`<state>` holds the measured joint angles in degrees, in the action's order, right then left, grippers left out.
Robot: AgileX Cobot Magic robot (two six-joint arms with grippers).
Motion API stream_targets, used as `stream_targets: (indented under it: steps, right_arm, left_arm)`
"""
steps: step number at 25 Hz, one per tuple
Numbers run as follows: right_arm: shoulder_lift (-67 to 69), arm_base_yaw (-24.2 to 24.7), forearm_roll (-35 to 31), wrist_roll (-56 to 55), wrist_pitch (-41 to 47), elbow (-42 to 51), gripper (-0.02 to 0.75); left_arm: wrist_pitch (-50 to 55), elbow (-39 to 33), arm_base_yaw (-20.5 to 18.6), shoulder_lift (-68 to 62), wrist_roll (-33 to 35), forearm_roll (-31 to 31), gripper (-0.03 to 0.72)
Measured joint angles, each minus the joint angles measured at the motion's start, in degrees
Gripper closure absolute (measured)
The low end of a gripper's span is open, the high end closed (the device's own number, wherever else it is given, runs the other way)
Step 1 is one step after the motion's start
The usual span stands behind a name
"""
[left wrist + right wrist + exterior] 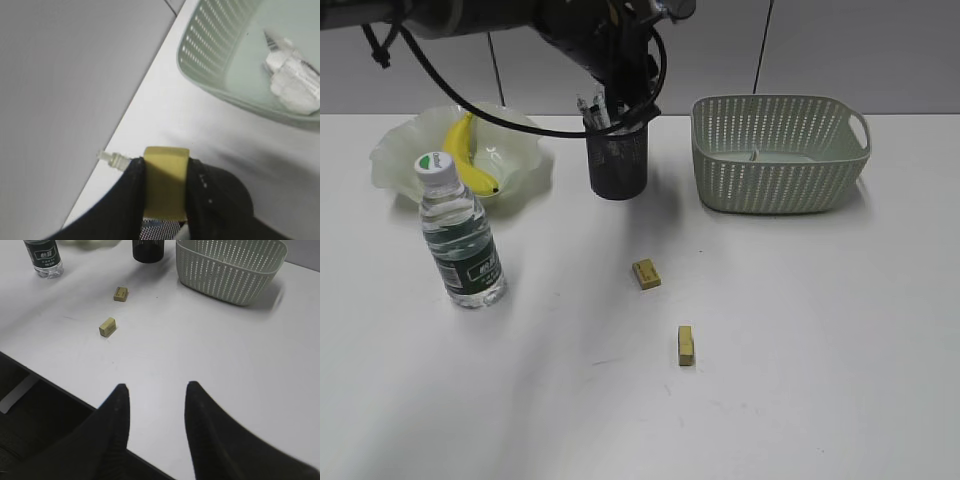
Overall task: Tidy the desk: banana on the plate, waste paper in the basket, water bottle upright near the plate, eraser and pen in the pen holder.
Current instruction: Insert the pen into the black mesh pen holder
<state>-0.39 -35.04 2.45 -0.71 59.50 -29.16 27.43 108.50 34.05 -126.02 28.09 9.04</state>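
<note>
My left gripper [165, 161] is shut on a yellow eraser [165, 192] right above the black mesh pen holder [617, 160], which holds pens; in the exterior view the left arm [610, 50] hangs over it. Two more yellow erasers [646, 273] [686, 345] lie on the white desk [820, 330]. The banana [465, 150] lies in the pale-green plate [395, 155]. The water bottle [460, 240] stands upright in front of the plate. The waste paper [295, 80] lies in the green basket [780, 155]. My right gripper [155, 390] is open and empty over the desk's front edge.
The right wrist view shows both loose erasers [120, 293] [107, 326], the bottle [44, 257], the pen holder [148, 251] and the basket [230, 270] farther off. A clear pen tip [112, 159] sticks out beside the left jaws.
</note>
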Motion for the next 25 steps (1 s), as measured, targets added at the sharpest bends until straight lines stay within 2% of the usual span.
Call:
stream_targets:
  steps: [6,17,22,25]
  right_arm:
    - [0.00,0.00,0.00,0.00,0.00,0.00,0.430]
    - [0.00,0.00,0.00,0.00,0.00,0.00,0.430]
    - [0.00,0.00,0.00,0.00,0.00,0.00,0.430]
    - [0.00,0.00,0.00,0.00,0.00,0.00,0.430]
  left_arm:
    - [-0.43,-0.05,-1.81,-2.27,0.11,0.14,0.505]
    - [-1.92,-0.05,-2.62,-2.40,0.16,0.56,0.503]
    - [-2.28,-0.05,-2.73,-2.40,0.16,1.43,0.405]
    - [-2.82,-0.05,-2.73,-2.40,0.16,2.15,0.380]
